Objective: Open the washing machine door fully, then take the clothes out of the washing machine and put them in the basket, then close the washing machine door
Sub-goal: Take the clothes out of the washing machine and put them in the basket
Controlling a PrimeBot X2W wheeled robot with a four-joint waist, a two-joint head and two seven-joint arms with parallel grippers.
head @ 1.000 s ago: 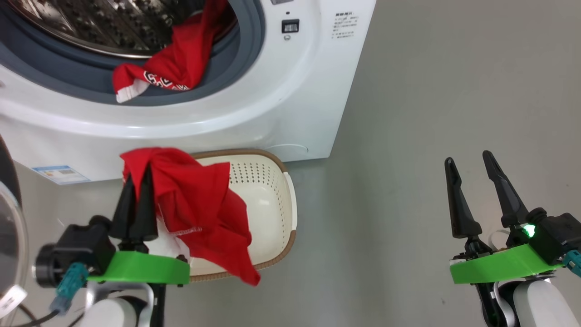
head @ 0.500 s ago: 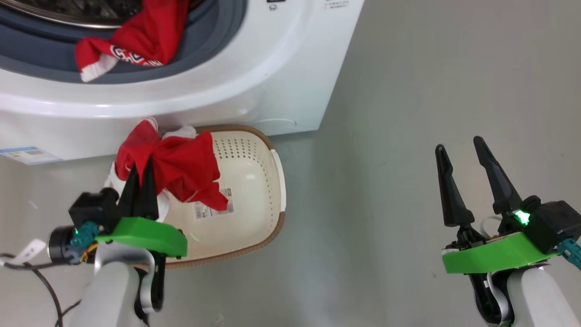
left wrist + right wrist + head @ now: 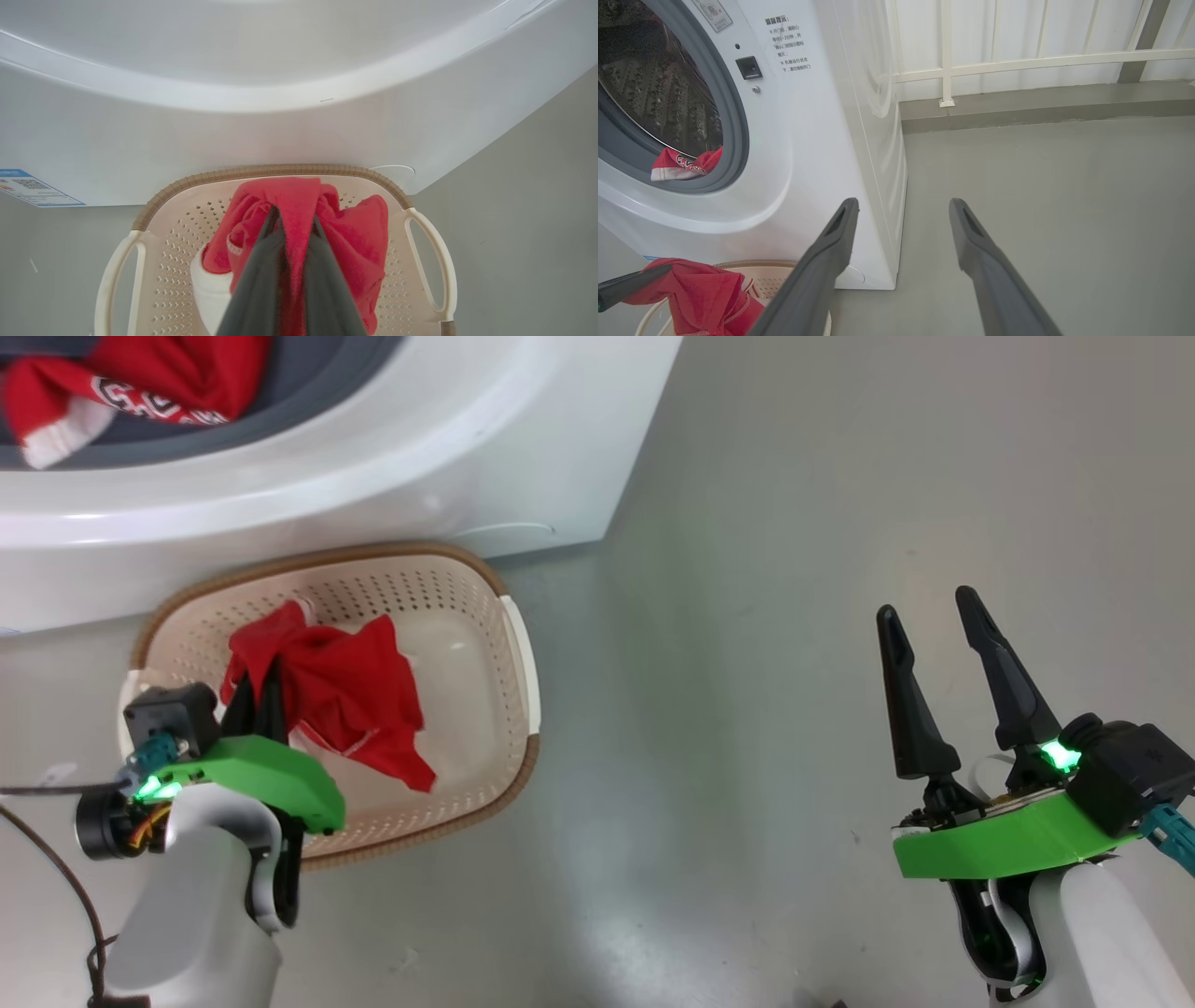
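1. Head view: the step in hand is putting clothes in the basket. The left claw [image 3: 260,702] is pressed together on a red garment [image 3: 350,709], which hangs low inside the basket [image 3: 327,553] on the floor in front of the washing machine [image 3: 392,457]. The right claw [image 3: 924,607] is spread and empty, well apart over bare floor. A second garment [image 3: 140,383] lies on the machine's grey gasket.
2. Left wrist view: red cloth is pinched between both fingers [image 3: 261,270], inside the basket walls. The next move likely calls for parting the fingers so that the cloth drops, then lifting clear without snagging it.
3. Right wrist view: the second garment [image 3: 686,165] sits at the drum's mouth, so one more fetch remains.
4. Against a second ago: the held garment was above the basket's rim, draping over it; now it is down inside. The camera has tilted down, too. The right claw is unchanged.
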